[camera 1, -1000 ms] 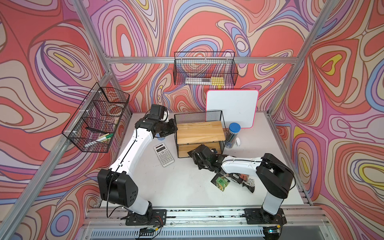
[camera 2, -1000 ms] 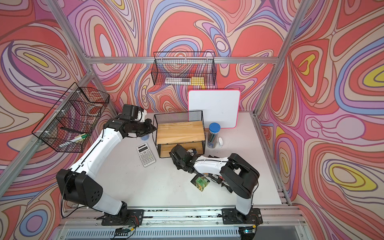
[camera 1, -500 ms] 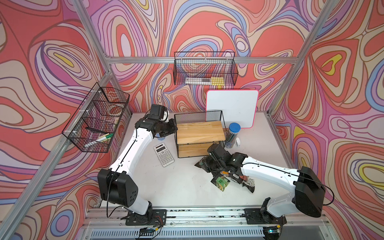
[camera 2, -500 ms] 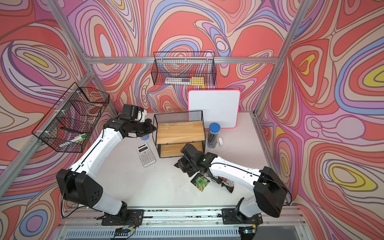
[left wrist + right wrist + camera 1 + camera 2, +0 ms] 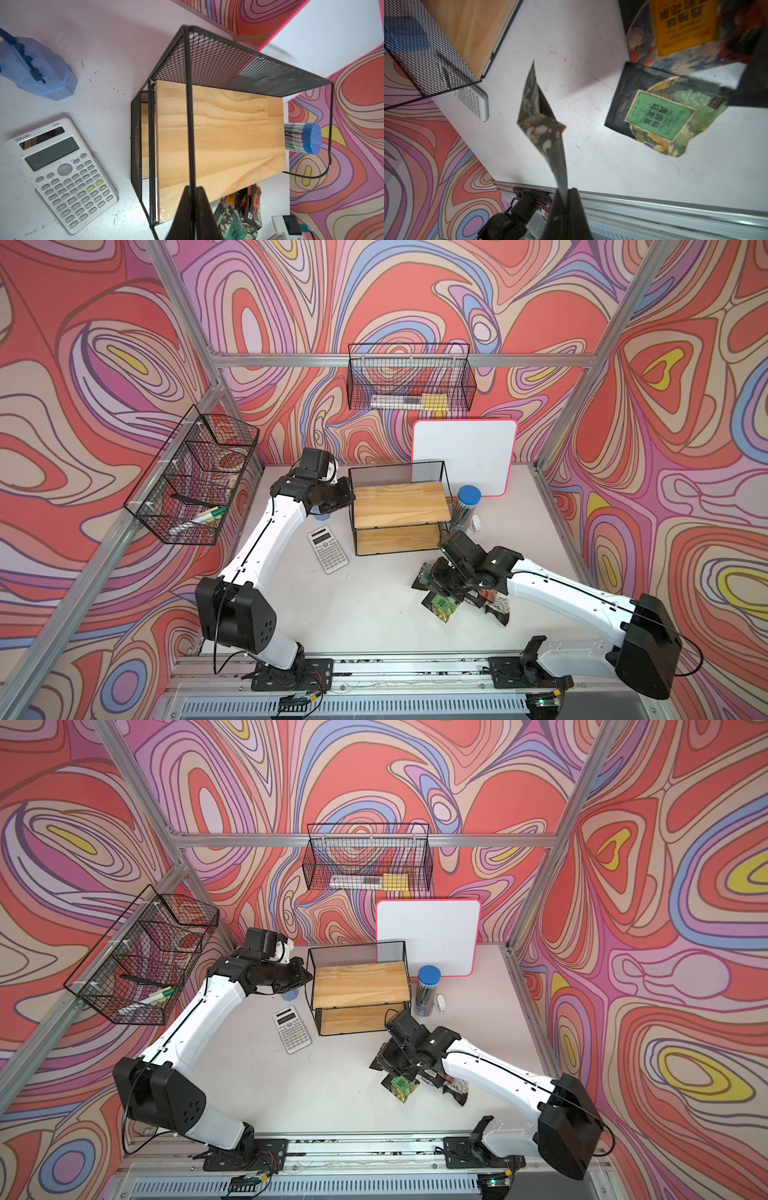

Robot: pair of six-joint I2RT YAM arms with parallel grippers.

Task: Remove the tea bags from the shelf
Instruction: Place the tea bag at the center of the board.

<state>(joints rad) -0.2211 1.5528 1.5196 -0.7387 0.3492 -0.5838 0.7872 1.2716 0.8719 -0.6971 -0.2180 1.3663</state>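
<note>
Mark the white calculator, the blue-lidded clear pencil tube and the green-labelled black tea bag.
white calculator (image 5: 328, 551): in a top view, on its keypad.
blue-lidded clear pencil tube (image 5: 464, 514): in a top view, on its clear body.
green-labelled black tea bag (image 5: 659, 116): right wrist view, on the green label.

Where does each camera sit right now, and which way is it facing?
Top views: high above the robot's base, facing down and back at the table; left arm and right arm show whole.
Left wrist: at the shelf's end, looking down across it; its jaws show, shut on the shelf's wire.
Right wrist: looks past its jaws, shut on a tea bag, at the table and tea bags.
Shared: all views show the shelf; wrist views share the calculator.
</note>
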